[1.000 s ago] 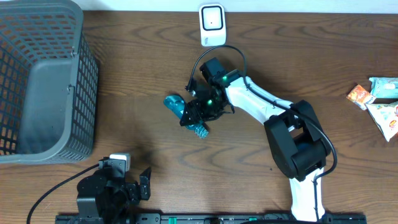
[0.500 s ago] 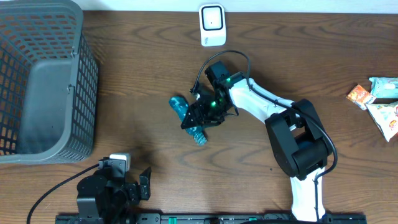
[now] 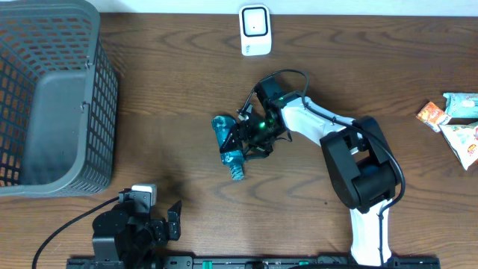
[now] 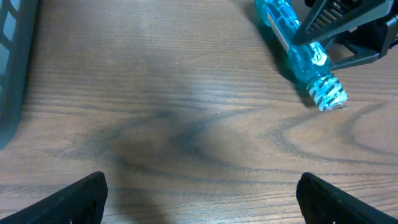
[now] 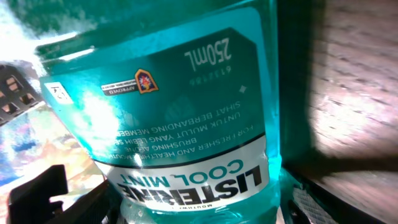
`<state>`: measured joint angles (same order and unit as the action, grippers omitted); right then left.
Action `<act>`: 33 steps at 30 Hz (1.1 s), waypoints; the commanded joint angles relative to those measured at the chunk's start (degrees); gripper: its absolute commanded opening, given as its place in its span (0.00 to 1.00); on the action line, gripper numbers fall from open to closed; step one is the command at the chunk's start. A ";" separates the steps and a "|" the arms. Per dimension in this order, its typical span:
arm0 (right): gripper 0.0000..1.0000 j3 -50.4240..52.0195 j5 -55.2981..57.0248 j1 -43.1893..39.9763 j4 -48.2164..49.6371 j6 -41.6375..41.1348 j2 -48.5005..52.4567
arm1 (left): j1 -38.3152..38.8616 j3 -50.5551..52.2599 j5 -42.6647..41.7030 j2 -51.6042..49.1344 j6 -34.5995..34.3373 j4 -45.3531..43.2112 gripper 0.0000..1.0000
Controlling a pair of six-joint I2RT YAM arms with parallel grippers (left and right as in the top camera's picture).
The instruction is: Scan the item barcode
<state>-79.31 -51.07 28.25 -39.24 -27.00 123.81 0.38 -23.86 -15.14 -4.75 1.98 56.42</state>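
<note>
I am watching the right gripper (image 3: 240, 143) reaching down over the mouthwash bottle (image 3: 222, 128), with one dark finger lying on each side of the bottle's wide body. From the left wrist view, one finger is crossing the bottle body and the other is sitting just beside it. I cannot tell whether the jaws are pressing on the plastic or only bracketing it. The right wrist camera is sitting so close that the blue-green bottle is filling its frame, and its label (image 5: 186, 162) is reading upside down.

The bottle is lying on its side on the wooden table (image 3: 164, 97), near the middle. Its ribbed cap (image 3: 238, 172) is pointing toward my edge of the table. The white scanner (image 3: 255, 30) is standing at the far edge, well apart from the bottle.

The left gripper (image 3: 173, 222) is hanging near the front-left edge with its jaws spread wide and nothing between them. The grey mesh basket (image 3: 97, 112) is occupying the far left corner. A few snack packets (image 3: 455, 123) are lying at the right edge.
</note>
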 commanded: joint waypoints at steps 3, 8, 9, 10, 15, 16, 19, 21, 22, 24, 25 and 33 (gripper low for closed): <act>0.69 1.16 0.87 -1.97 -0.17 -0.94 2.12 | -0.26 -0.52 -0.72 0.20 0.79 0.04 0.97; 0.80 1.14 0.55 -2.05 -0.22 2.91 2.10 | -0.26 -0.52 -0.72 0.20 0.79 0.04 0.97; 0.96 1.05 0.57 -2.05 -0.46 4.52 2.03 | -0.26 -0.52 -0.72 0.20 0.79 0.04 0.97; 0.99 0.98 0.61 -2.05 -0.79 6.01 1.73 | -0.26 -0.52 -0.72 0.20 0.79 0.04 0.97; 0.99 0.66 10.51 -1.62 -2.60 8.00 -2.58 | -0.26 -0.52 -0.72 0.20 0.79 0.04 0.97; 0.99 0.55 14.01 -1.22 -2.97 7.96 -3.98 | -0.26 -0.52 -0.72 0.20 0.79 0.02 0.97; 0.99 0.50 26.32 1.09 -2.64 6.10 -9.27 | -0.26 -0.52 -0.72 0.20 0.79 0.02 0.97; 0.99 0.48 35.08 3.41 -1.55 2.80 -12.48 | -0.26 -0.52 -0.72 0.20 0.79 0.04 0.97; 0.99 0.48 40.00 4.96 -0.61 1.14 -13.77 | -0.26 -0.52 -0.72 0.20 0.79 0.04 0.97; 0.99 0.44 47.28 7.98 1.36 -0.44 -15.02 | -0.26 -0.52 -0.72 0.20 0.79 0.04 0.97; 0.99 0.42 50.27 9.55 2.45 -0.98 -15.08 | -0.26 -0.52 -0.72 0.20 0.79 0.02 0.97; 0.99 -1.95 65.13 20.39 9.49 -3.89 -9.35 | -0.26 -0.52 -0.72 0.20 0.79 0.02 0.97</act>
<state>-79.15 4.19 46.76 -30.30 -28.62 111.50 0.36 -23.86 -15.14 -4.75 1.98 56.42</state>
